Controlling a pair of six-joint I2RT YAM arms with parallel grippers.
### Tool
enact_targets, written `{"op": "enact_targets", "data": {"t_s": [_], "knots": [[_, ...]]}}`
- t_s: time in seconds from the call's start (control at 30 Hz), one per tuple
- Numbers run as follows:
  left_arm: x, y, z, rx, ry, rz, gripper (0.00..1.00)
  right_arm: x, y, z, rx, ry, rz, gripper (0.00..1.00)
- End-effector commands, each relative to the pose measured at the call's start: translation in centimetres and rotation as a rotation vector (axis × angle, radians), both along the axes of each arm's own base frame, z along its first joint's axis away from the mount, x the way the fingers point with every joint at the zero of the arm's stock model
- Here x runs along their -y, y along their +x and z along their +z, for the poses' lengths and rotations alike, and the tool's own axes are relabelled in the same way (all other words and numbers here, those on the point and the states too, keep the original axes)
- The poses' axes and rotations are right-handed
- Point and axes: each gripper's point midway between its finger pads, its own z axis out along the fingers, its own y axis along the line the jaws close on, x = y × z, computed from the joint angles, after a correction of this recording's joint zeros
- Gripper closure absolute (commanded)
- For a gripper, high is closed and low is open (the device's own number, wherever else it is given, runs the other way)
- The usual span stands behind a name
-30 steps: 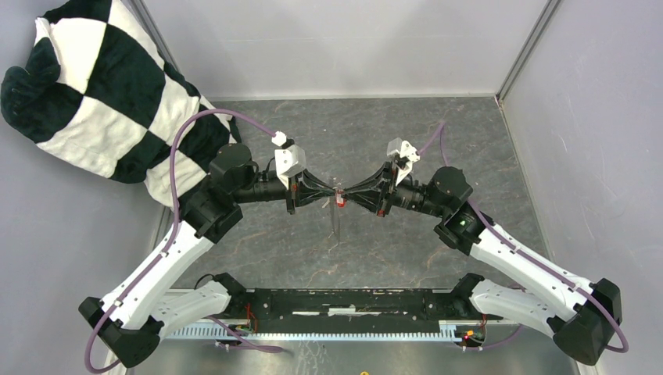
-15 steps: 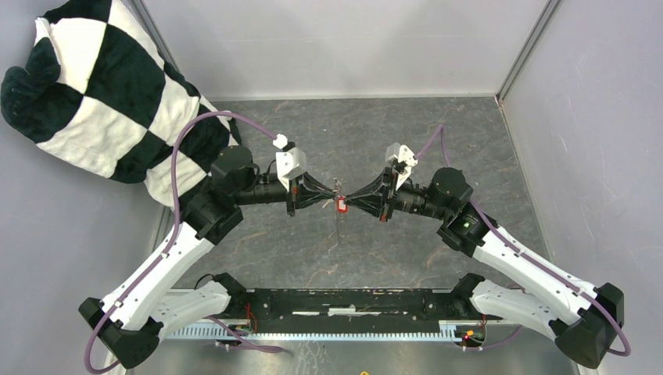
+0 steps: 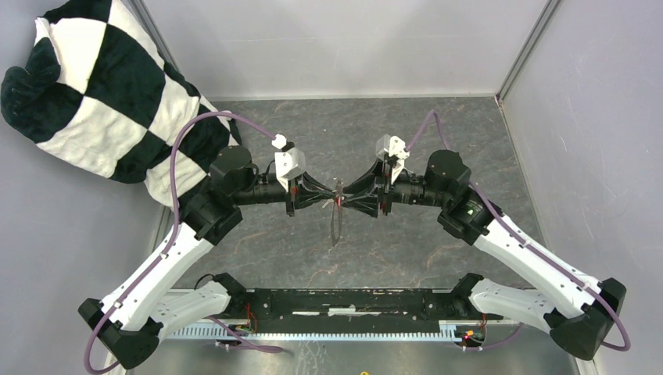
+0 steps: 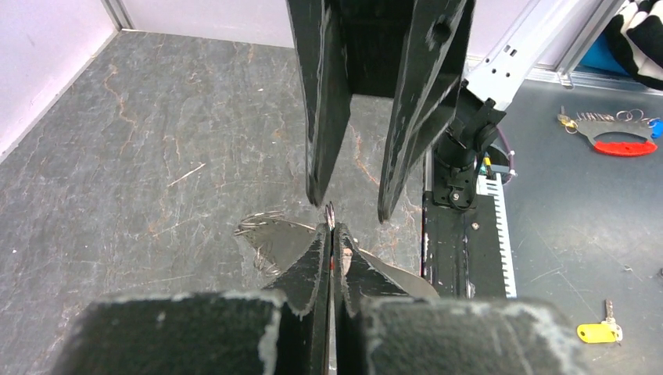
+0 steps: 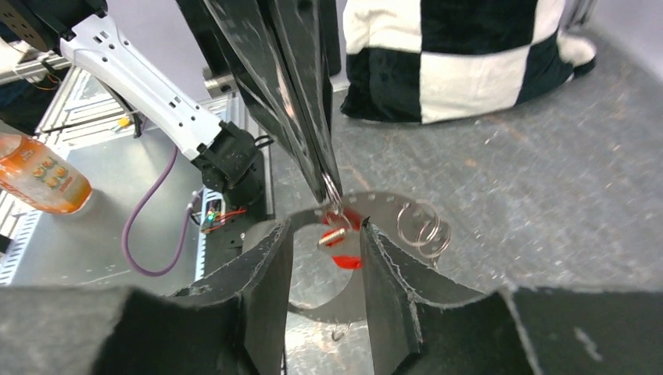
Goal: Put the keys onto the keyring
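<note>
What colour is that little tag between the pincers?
The tag is red; the right wrist view shows it best.

Top view: I look down from high above and behind the arm bases, facing the back wall. It is far enough off to take in both arms, the table (image 3: 438, 133) and the cushion (image 3: 94, 86).
Left wrist view: I sit just behind the left gripper (image 4: 334, 232), looking along its fingers, very near, straight at the right gripper (image 4: 350, 207).
Right wrist view: the mirror of that, close behind its own fingers and facing the other arm, with the cushion beyond.
Shared: all three show the mid-table spot where the fingertips meet; both wrist views catch the keyring (image 4: 274, 238) there.
</note>
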Motion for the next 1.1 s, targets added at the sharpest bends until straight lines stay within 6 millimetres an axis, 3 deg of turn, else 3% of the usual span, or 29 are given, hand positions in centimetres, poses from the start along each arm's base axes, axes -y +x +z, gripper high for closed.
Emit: {"op": "enact_targets", "data": {"t_s": [0.0, 0.17, 0.5, 0.8, 1.07], "knots": [[0.0, -0.9, 2.4, 0.086, -0.054, -0.041, 0.98, 1.0, -0.1, 4.4, 0.167, 0.009, -0.004, 0.54], [0.0, -1.5, 2.5, 0.077, -0.054, -0.073, 0.98, 0.7, -0.4, 5.3, 0.229, 0.014, 0.037, 0.52], [0.0, -3.2, 2.6, 0.068, -0.049, -0.163, 0.98, -0.4, -2.4, 5.3, 0.254, 0.043, 0.211, 0.61], [0.0, -3.7, 2.5, 0.067, -0.047, -0.189, 0.98, -0.6, -2.0, 4.4, 0.224, 0.029, 0.203, 0.73], [0.0, -3.7, 2.7, 0.066, -0.051, -0.191, 0.98, -0.6, -1.8, 3.2, 0.195, 0.016, 0.2, 0.73]]}}
